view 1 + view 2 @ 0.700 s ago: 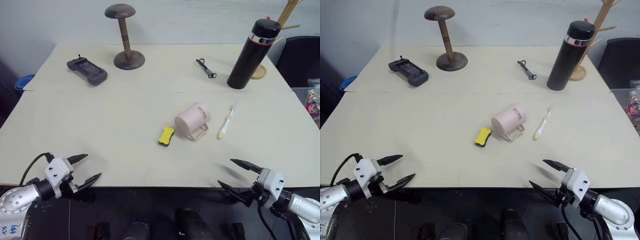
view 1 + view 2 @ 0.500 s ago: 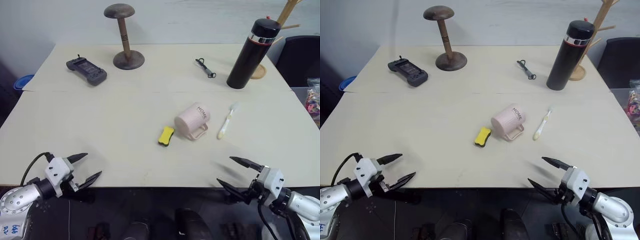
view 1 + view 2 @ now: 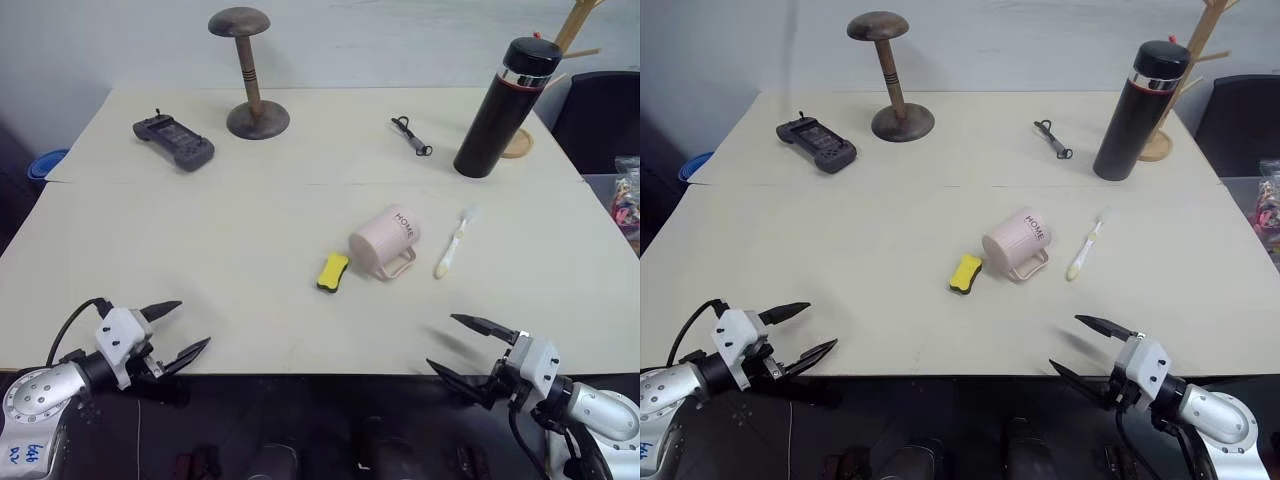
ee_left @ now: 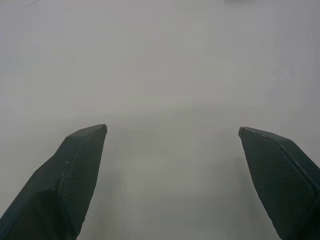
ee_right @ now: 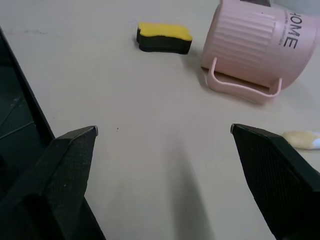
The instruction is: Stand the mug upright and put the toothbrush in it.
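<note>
One mug (image 3: 384,242), one toothbrush (image 3: 451,246); left claw (image 3: 181,326) and right claw (image 3: 456,345) both wide, empty.

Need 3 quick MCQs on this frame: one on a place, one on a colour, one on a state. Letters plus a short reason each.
1. Where does the toothbrush lie?
A. inside the mug
B. on the table, on the robot's right of the mug
C. beside the game controller

2. What colour is the small sponge by the mug?
A. yellow and black
B. blue
C. red

3. How is the mug standing?
A. upright
B. upside down
C. on its side

Answers:
1 B: it lies flat on the table, apart from the mug.
2 A: yellow top over a black base.
3 C: its handle rests on the table and the "HOME" lettering faces up.
</note>
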Robot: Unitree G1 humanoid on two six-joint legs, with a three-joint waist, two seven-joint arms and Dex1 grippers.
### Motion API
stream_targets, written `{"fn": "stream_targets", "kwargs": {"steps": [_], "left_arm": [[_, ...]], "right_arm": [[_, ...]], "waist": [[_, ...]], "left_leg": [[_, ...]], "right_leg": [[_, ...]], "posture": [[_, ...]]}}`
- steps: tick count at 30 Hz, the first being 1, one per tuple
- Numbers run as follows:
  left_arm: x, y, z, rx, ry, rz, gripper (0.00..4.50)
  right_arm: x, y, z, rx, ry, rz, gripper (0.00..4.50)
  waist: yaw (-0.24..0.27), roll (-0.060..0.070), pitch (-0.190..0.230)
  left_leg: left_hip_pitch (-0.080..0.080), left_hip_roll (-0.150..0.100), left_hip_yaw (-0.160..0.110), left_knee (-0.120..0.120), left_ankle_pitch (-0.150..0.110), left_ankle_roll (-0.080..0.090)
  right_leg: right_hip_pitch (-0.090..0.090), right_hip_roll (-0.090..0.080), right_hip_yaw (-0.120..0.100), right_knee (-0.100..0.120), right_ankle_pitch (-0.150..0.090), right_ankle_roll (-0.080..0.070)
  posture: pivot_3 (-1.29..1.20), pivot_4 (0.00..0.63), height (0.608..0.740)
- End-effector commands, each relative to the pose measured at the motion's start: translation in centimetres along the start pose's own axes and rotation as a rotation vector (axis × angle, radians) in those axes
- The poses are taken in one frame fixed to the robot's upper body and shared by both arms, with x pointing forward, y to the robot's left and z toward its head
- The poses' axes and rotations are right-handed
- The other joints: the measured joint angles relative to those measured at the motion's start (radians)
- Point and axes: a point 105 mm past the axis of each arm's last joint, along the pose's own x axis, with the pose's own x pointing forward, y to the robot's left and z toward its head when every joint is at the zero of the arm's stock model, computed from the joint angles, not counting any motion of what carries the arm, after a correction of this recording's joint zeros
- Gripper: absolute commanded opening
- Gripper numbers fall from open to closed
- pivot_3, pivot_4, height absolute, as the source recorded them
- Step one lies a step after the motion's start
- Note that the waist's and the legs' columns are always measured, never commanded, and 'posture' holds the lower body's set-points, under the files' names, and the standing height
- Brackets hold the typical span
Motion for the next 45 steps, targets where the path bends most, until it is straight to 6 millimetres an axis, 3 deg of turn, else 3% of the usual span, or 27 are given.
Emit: {"fn": "stream_targets", "kwargs": {"steps": [1, 6, 9, 13, 17, 24, 26, 27, 31, 36, 38, 42, 45], "left_arm": [[0.8, 0.0, 1.7, 0.026, -0.039, -0.015, 4.5], [4.4, 0.1, 5.9, -0.103, -0.13, -0.045, 4.5], [7.2, -1.9, 7.6, -0.142, -0.132, -0.168, 4.5], [11.5, -2.9, 8.3, -0.215, -0.096, -0.198, 4.5], [18.0, -6.0, 9.4, -0.266, -0.053, -0.238, 4.5], [21.6, -8.7, 8.4, -0.149, 0.029, -0.231, 4.5], [21.8, -8.3, 8.2, -0.128, 0.038, -0.197, 4.11], [21.8, -8.0, 8.2, -0.124, 0.033, -0.185, 3.99], [21.1, -5.7, 8.0, -0.112, 0.011, -0.112, 2.81], [17.9, -0.2, 7.8, -0.196, -0.085, 0.048, 1.46], [15.4, 3.2, 7.5, -0.246, -0.139, 0.172, 1.38], [7.7, 10.0, 2.5, -0.228, -0.006, 0.465, 1.38], [2.3, 12.9, -0.5, -0.22, 0.114, 0.63, 1.38]], "right_arm": [[0.0, 0.0, 0.6, -0.031, -0.051, 0.001, 4.46], [0.0, 0.1, 1.4, -0.032, -0.107, 0.018, 4.46], [0.3, 0.2, 2.1, -0.029, -0.15, 0.028, 4.46], [1.1, 0.3, 3.3, -0.037, -0.223, 0.035, 4.46], [2.5, -0.1, 4.9, -0.058, -0.302, 0.02, 4.46], [3.0, -0.3, 5.1, -0.069, -0.311, -0.011, 4.46], [2.9, -0.4, 5.1, -0.068, -0.309, -0.024, 4.5], [2.9, -0.4, 5.1, -0.067, -0.309, -0.03, 4.5], [3.0, -0.4, 5.0, -0.062, -0.307, -0.039, 4.5], [3.8, -0.5, 5.1, -0.057, -0.328, -0.029, 4.5], [4.1, -0.7, 5.4, -0.057, -0.345, -0.031, 4.5], [4.8, -0.6, 5.6, -0.034, -0.368, -0.011, 4.5], [5.7, -0.3, 4.8, -0.031, -0.317, 0.027, 4.5]], "waist": [[0.0, 0.0, 0.0], [0.013, 0.0, 0.001], [0.013, 0.001, 0.001], [0.008, 0.002, 0.002], [0.018, 0.001, 0.003], [0.022, 0.001, 0.003], [0.024, 0.001, 0.003], [0.025, 0.001, 0.003], [0.022, 0.001, 0.003], [0.01, 0.001, 0.003], [0.007, 0.001, 0.003], [-0.006, 0.001, 0.003], [-0.003, 0.001, 0.003]], "left_leg": [[0.0, 0.0, 0.0, 0.0, 0.0, 0.0], [0.0, -0.001, 0.0, 0.001, 0.0, 0.0], [0.0, -0.001, 0.0, 0.002, 0.0, 0.0], [-0.001, -0.001, 0.0, 0.002, 0.0, 0.0], [-0.001, -0.002, 0.0, 0.004, 0.001, -0.001], [-0.003, -0.001, 0.001, 0.003, 0.001, -0.003], [-0.001, -0.001, 0.001, 0.004, 0.002, -0.003], [-0.001, -0.002, 0.001, 0.004, 0.002, -0.003], [-0.001, -0.001, 0.001, 0.004, 0.002, -0.003], [-0.001, 0.0, 0.001, 0.003, 0.003, -0.005], [-0.001, 0.0, 0.001, 0.003, 0.003, -0.005], [-0.002, 0.0, 0.001, 0.002, 0.003, -0.005], [-0.003, 0.0, 0.001, 0.001, 0.003, -0.006]], "right_leg": [[0.0, 0.0, 0.0, 0.0, 0.0, 0.0], [0.0, 0.0, 0.0, 0.0, 0.0, 0.0], [0.0, 0.0, 0.0, 0.001, 0.0, 0.001], [-0.001, 0.0, 0.0, 0.001, 0.0, 0.001], [-0.001, 0.0, 0.0, 0.002, 0.001, 0.002], [-0.005, 0.001, 0.0, 0.002, 0.001, 0.002], [-0.002, 0.0, 0.001, 0.002, 0.001, 0.002], [-0.001, 0.0, 0.001, 0.002, 0.001, 0.002], [-0.002, 0.0, 0.001, 0.003, 0.001, 0.002], [-0.003, 0.001, 0.001, 0.004, 0.001, 0.002], [-0.004, 0.001, 0.001, 0.004, 0.001, 0.002], [-0.006, 0.001, 0.0, 0.004, 0.001, 0.001], [-0.007, 0.001, 0.0, 0.005, 0.0, 0.0]], "posture": [[0.0, 0.15, 0.74], [0.0, 0.15, 0.74], [0.0, 0.15, 0.74], [0.0, 0.15, 0.74], [0.0, 0.15, 0.74], [0.0, 0.15, 0.74], [0.0, 0.15, 0.74], [0.0, 0.15, 0.74], [0.0, 0.15, 0.74], [0.0, 0.15, 0.74], [0.0, 0.15, 0.74], [0.0, 0.15, 0.74], [0.0, 0.15, 0.74]]}}
